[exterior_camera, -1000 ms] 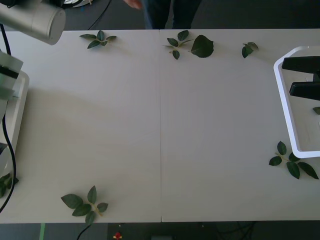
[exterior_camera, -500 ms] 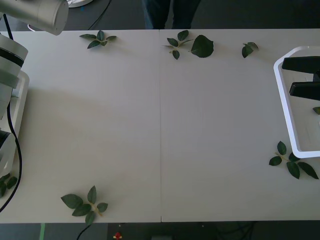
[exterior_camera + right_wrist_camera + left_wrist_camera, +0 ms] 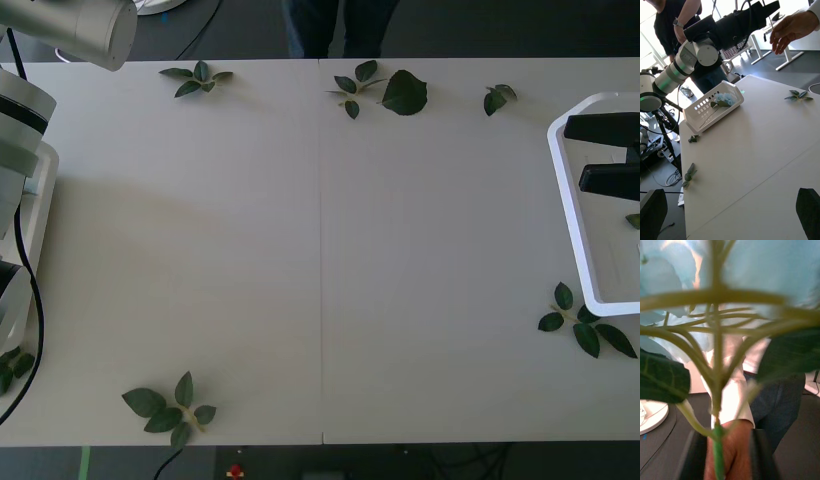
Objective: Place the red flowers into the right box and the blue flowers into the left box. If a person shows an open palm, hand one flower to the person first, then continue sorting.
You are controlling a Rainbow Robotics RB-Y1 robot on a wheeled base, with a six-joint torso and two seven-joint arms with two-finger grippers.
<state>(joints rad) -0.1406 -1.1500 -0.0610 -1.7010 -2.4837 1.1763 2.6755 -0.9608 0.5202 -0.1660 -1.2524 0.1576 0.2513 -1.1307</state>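
Left black two-finger gripper (image 3: 769,9) is reaching up and away from the white table (image 3: 320,250), letting go of the thin green stem of a pale blue artificial flower (image 3: 752,273) — fingers opening around that stem. A person's hand (image 3: 792,28) is touching the same stem from the far side, just beside the gripper. More blue flowers (image 3: 724,99) are lying inside the white slotted plastic basket (image 3: 711,108) at the table's left edge. Right black gripper (image 3: 605,155) is hanging over the white rounded box (image 3: 570,220) at the table's right edge — fingers spread wide, gripping nothing. Green leaf sprigs (image 3: 170,405) are lying scattered along the table's edges.
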